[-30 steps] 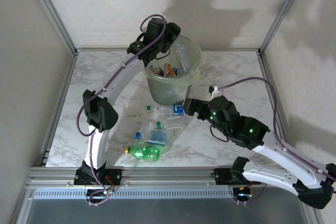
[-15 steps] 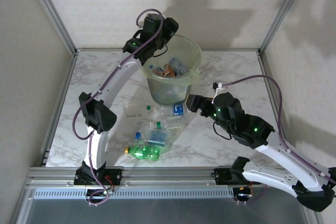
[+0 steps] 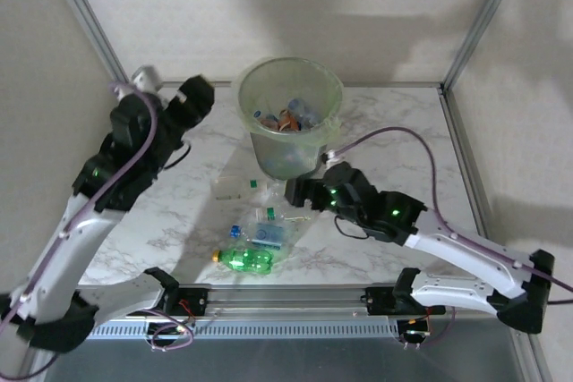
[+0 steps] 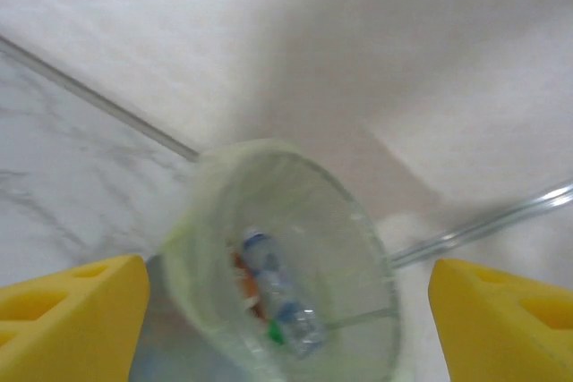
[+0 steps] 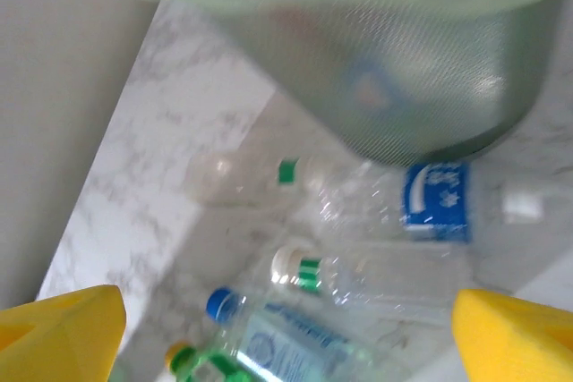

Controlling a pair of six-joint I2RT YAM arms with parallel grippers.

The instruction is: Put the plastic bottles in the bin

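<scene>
The bin (image 3: pixel 333 94) stands at the back middle of the table with several plastic bottles (image 3: pixel 286 118) in it. Five more bottles lie in front of it: a green one (image 3: pixel 252 261), a blue-labelled one (image 3: pixel 267 232), two clear ones (image 3: pixel 235 190) and one with a blue label (image 3: pixel 304 187). My left gripper (image 3: pixel 199 96) hangs left of the bin, open and empty; its wrist view looks into the bin (image 4: pixel 358 221) between the yellow fingers (image 4: pixel 72 310). My right gripper (image 3: pixel 294 192) is open well above the loose bottles (image 5: pixel 376 275), below the bin wall (image 5: pixel 376 69).
Grey walls and metal frame posts (image 3: pixel 89 20) close in the marble table (image 3: pixel 394 131) on the left, back and right. Bare marble lies left and right of the bottle cluster.
My left arm has swung away from over the bin's rim to its left, and one more bottle lies in the bin. My right gripper has moved left over the loose bottles.
</scene>
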